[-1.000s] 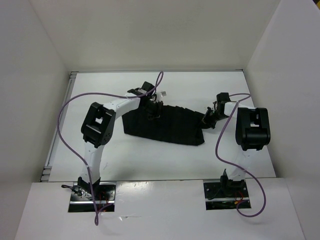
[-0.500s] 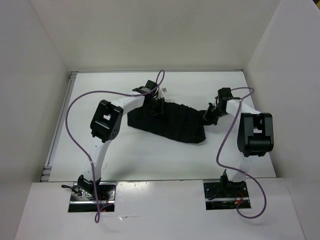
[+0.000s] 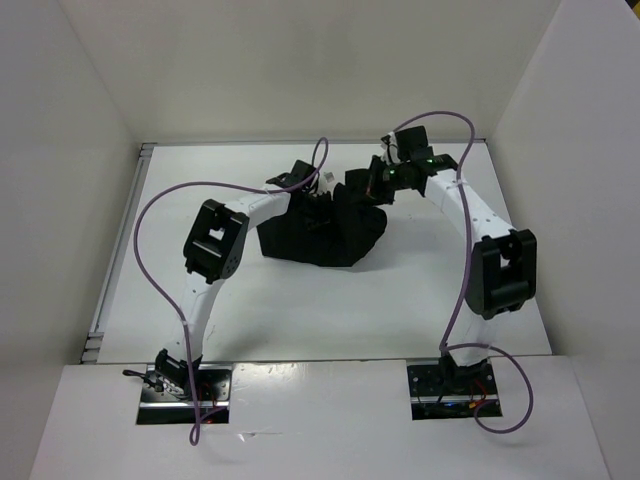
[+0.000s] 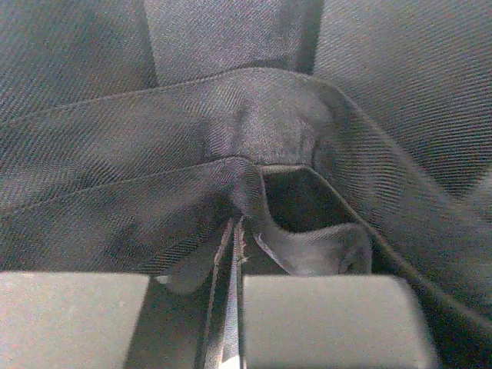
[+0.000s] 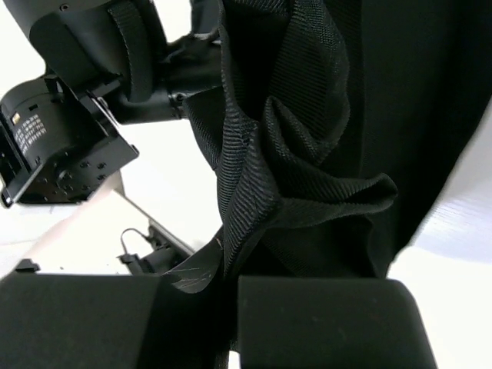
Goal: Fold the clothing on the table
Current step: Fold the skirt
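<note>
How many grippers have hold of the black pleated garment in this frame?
2. The left gripper is shut on the garment at its far edge. The right gripper, just to the right of it, is shut on a bunched fold of the same garment.

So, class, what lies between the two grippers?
The clothing, bunched, spans from the left gripper to the right gripper; the top view shows it.

- A plain white back wall stood behind the white table.
- A left wall and a right wall, both white, closed it in.
- A thin metal rail ran along its left edge.
</note>
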Action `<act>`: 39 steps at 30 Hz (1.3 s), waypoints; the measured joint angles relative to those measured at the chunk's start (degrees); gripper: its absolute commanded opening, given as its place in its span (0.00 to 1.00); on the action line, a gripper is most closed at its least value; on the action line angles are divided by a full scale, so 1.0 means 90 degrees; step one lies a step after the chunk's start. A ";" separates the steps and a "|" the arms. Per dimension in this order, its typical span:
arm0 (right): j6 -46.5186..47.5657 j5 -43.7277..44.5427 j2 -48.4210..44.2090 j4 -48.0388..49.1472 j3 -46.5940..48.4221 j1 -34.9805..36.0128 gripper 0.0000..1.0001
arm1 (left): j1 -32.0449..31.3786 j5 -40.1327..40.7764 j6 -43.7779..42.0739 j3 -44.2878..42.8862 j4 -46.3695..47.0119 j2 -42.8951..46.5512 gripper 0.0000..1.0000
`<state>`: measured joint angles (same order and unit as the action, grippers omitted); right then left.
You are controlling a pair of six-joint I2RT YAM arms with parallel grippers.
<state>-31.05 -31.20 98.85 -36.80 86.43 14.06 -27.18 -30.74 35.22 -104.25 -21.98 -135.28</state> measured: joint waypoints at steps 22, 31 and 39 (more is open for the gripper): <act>-0.0180 0.0117 0.0765 -0.0029 0.0860 0.0187 0.00 | 0.1702 0.2805 -0.0369 0.0731 -0.1105 0.3337 0.02; -0.0117 0.0165 0.0952 -0.0114 0.1166 0.0185 0.00 | 0.1855 0.4245 -0.0393 0.1715 -0.1637 0.2562 0.00; -0.0189 0.0214 0.1156 -0.0177 0.1384 0.0223 0.00 | 0.1855 0.4058 -0.0389 0.1974 -0.1452 0.2344 0.00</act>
<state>-32.75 -29.28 109.25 -38.39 98.89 16.08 -10.48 5.78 31.73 -86.48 -35.05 -114.19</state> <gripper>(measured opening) 0.012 0.001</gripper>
